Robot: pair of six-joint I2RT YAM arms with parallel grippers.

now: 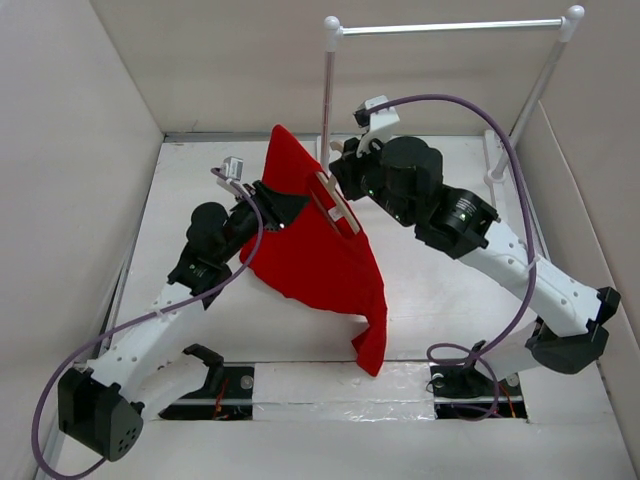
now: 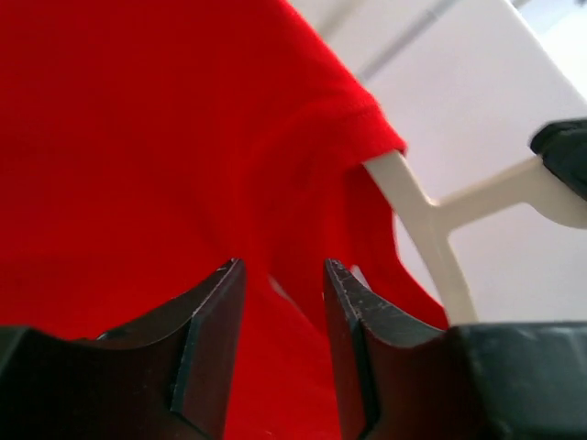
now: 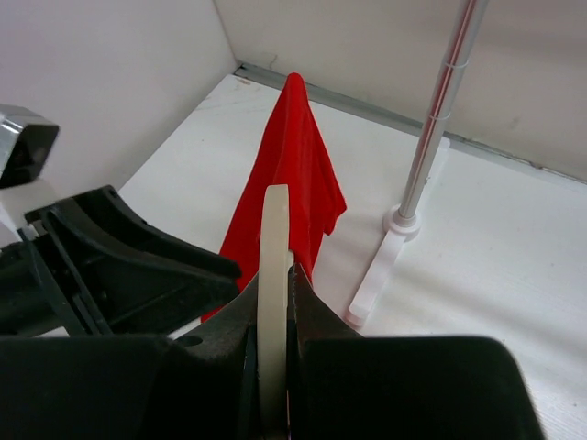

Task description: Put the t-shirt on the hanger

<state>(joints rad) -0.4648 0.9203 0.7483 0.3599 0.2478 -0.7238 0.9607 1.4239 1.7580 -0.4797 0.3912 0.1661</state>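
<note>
Left wrist: left gripper (image 2: 282,270) spread at t-shirt (image 2: 138,137) beside hanger (image 2: 431,220); right gripper (image 3: 275,280) pinches hanger, so hold steady and tug hem down.

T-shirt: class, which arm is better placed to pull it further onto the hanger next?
Left. The left gripper sits at the t-shirt, jaws parted with cloth between them, free to grasp. The right gripper is shut on the hanger, supporting it.
</note>
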